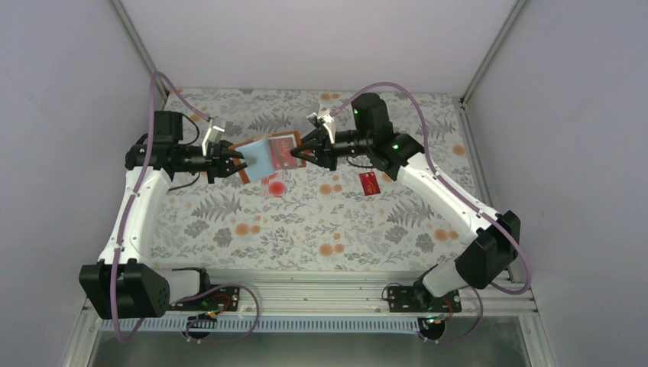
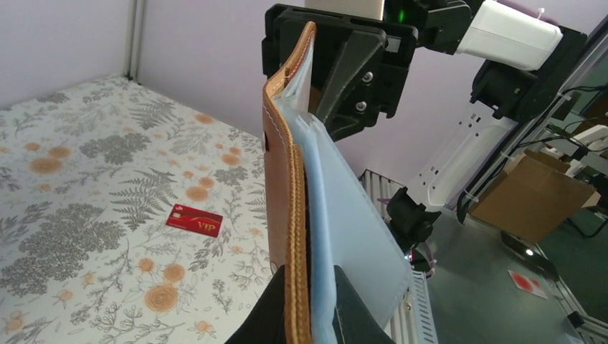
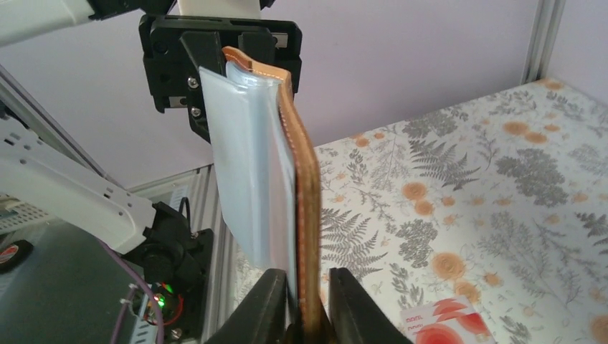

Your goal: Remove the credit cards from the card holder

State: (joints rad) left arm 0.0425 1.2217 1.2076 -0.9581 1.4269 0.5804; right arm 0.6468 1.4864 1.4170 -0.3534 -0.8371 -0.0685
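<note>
The brown leather card holder [image 1: 267,157] hangs open in the air between both grippers, its grey-blue sleeves [image 1: 258,158] facing up. My left gripper [image 1: 233,162] is shut on its left edge. The left wrist view shows the leather [image 2: 290,215] and a sleeve [image 2: 351,236] pinched between the fingers [image 2: 308,281]. My right gripper [image 1: 304,151] is closing on the opposite edge [image 3: 307,215], jaws still slightly open around it [image 3: 307,276]. The solid red card [image 1: 370,183] lies on the table to the right and also shows in the left wrist view [image 2: 194,220]. The pale card with red blotches [image 1: 275,186] lies under the holder and also shows in the right wrist view [image 3: 444,326].
The floral tablecloth [image 1: 321,222] covers the table. Grey walls enclose the back and sides. The aluminium rail [image 1: 306,294] with both arm bases runs along the near edge.
</note>
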